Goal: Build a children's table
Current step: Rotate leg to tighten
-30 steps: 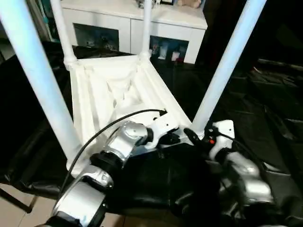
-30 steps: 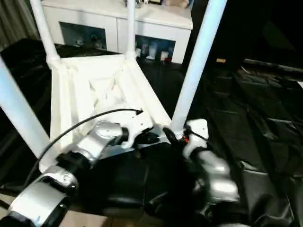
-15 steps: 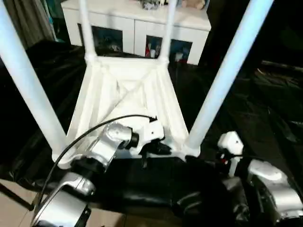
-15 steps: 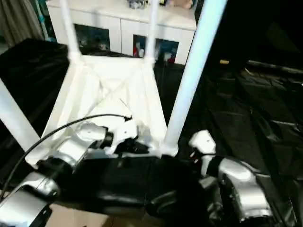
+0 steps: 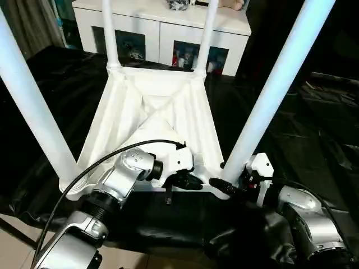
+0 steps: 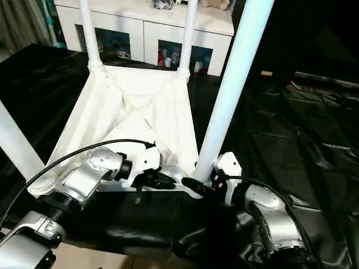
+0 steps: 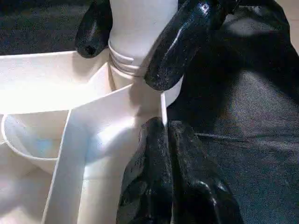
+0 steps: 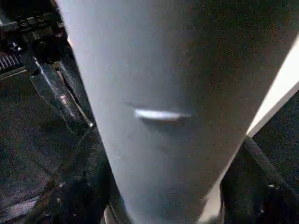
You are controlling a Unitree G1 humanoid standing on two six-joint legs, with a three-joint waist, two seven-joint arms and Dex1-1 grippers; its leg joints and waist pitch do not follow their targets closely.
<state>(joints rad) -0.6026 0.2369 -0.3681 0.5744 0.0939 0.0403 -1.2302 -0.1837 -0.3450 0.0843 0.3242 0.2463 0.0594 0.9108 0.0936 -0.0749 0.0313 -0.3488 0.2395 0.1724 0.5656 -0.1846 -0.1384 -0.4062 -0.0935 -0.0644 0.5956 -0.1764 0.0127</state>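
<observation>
White cabinet [image 5: 162,25] behind upturned table [image 5: 157,120], black sheeting [image 5: 314,129] all around.

table top [image 5: 162,120]: white (X-ribbed) | legs [image 5: 269,95]: white | cloth [image 5: 314,140]: black | forearms [image 5: 305,216]: silver

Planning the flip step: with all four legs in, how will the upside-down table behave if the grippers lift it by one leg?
Probably light for its size: the table top is thin ribbed plastic. It could tip easily, since the long legs stand high above it. The near right leg looks smooth and tapered, so the right gripper around its base may slide; the left gripper at the rim would steady it.
</observation>
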